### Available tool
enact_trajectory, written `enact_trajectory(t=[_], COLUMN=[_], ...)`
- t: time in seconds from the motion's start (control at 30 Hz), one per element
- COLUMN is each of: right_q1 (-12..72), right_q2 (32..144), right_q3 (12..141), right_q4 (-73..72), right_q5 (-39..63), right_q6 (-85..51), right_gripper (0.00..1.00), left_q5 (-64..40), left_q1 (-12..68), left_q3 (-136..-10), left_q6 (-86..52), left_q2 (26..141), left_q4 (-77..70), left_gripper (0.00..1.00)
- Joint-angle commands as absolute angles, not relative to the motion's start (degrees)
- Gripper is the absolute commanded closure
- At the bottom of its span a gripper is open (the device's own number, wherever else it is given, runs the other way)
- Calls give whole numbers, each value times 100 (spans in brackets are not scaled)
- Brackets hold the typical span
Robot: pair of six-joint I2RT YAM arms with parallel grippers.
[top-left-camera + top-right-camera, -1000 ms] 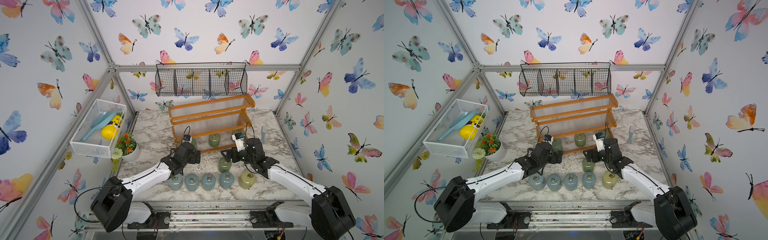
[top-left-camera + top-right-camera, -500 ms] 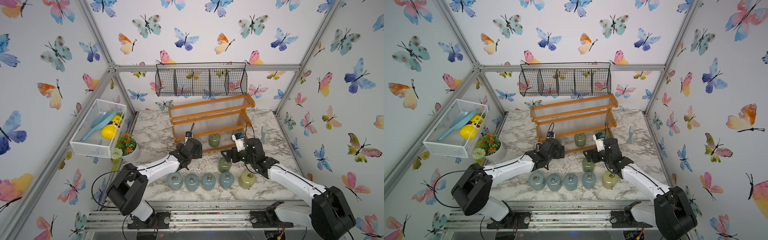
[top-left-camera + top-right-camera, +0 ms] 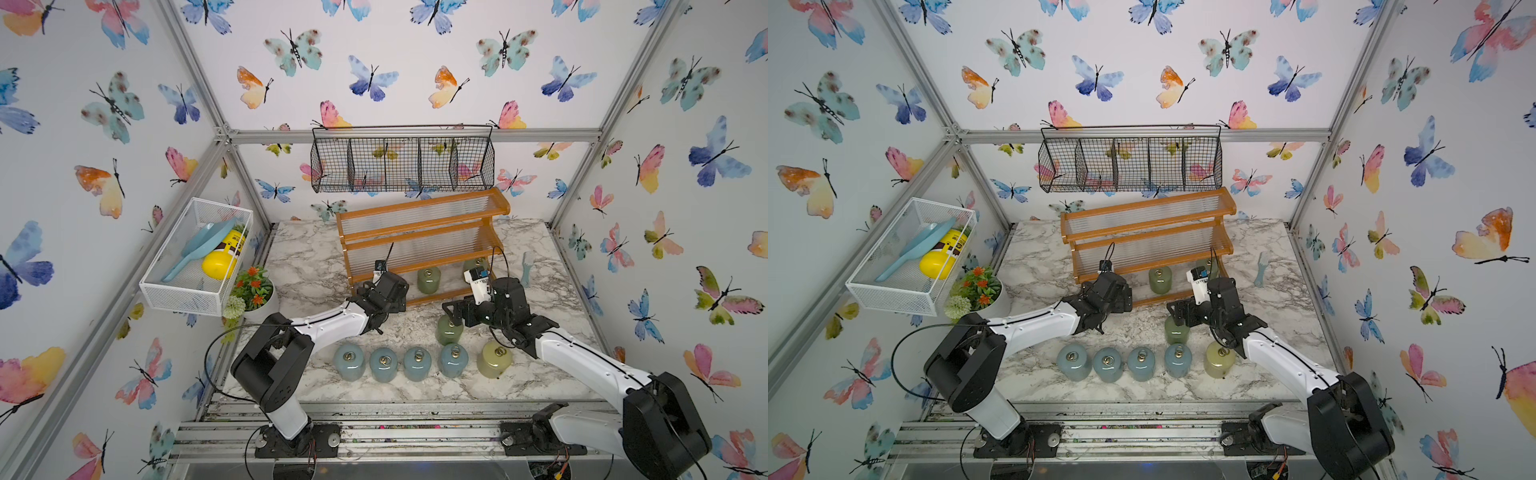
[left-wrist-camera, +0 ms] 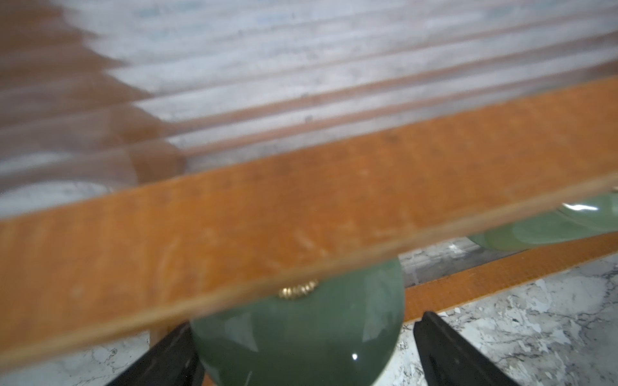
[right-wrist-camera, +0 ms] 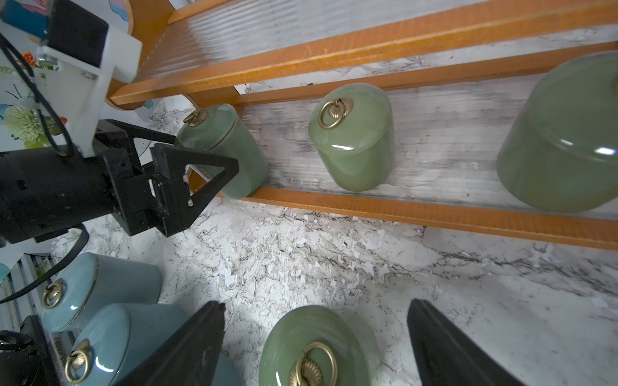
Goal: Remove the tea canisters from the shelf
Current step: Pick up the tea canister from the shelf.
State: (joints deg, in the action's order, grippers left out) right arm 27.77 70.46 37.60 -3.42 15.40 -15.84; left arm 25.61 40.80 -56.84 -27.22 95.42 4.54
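The shelf (image 3: pixel 419 237) stands at the back of the table. Three sage green tea canisters sit on its lowest tier: a left one (image 5: pixel 230 150), a middle one (image 3: pixel 429 280) and a right one (image 5: pixel 561 140). My left gripper (image 4: pixel 302 326) is open and straddles the left canister (image 4: pixel 301 334) without clamping it. My right gripper (image 5: pixel 316 302) is open above a green canister (image 5: pixel 314 347) that stands on the table. In front of that canister (image 3: pixel 449 328) stands a row of several blue-grey canisters (image 3: pixel 383 364), with one pale yellow canister (image 3: pixel 493 358) at its right end.
A black wire basket (image 3: pixel 403 164) hangs above the shelf. A white mesh basket (image 3: pixel 195 257) on the left wall holds a yellow bottle and a blue scoop. A potted plant (image 3: pixel 253 289) stands at the table's left edge. A pale blue brush lies right of the shelf.
My left gripper has moved forward from over the table to the lowest tier, around the left green canister. My right gripper has stayed nearly still above the green canister on the table.
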Motion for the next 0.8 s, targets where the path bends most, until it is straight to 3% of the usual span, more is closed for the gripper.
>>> enact_trajectory(t=[0.0, 0.3, 0.63, 0.77], right_q1=[2742, 2733, 2725, 2727], right_q2=[6948, 6927, 6874, 6877], right_q3=[3651, 3612, 3579, 3577], right_q4=[-368, -372, -332, -323], right_q5=[1640, 1649, 1611, 1596], right_q6=[-1547, -1556, -1564, -1566], right_gripper=[8, 8, 8, 8], left_q5=[2666, 2559, 2162, 1808], left_q1=[4002, 3911, 3911, 3924], left_q3=[-5822, -5887, -5650, -5442], left_q6=[-2725, -2442, -2104, -1834], left_q2=[9694, 9925, 9710, 9448], left_q4=[387, 196, -256, -465], left_gripper=[2, 0, 24, 24])
